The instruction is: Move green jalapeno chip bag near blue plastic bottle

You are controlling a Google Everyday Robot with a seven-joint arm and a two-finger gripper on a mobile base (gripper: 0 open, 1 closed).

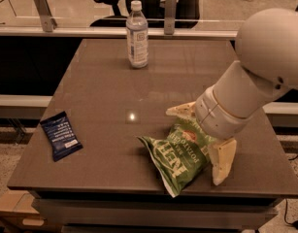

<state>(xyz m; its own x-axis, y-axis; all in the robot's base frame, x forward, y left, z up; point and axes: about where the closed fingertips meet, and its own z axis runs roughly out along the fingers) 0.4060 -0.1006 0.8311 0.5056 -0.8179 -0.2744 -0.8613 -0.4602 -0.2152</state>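
The gripper [196, 144], fingers spread wide and clasping nothing, straddles the right end of the green jalapeno chip bag [177, 157], which lies flat well apart from the blue plastic bottle [137, 35], nearer the camera and rightward, its long axis slanting into the gripper.

tool [202, 137] at chip bag [180, 155]: matt plastic | bag crinkly, glossy | bottle [137, 35] clear plastic | table [102, 81] glossy

On the table [100, 81] we see the blue plastic bottle [137, 35] at upper centre and the green jalapeno chip bag [180, 157] at lower right. The gripper [203, 136] has its fingers spread astride the bag's right end. A packet [61, 135] lies at the left edge.
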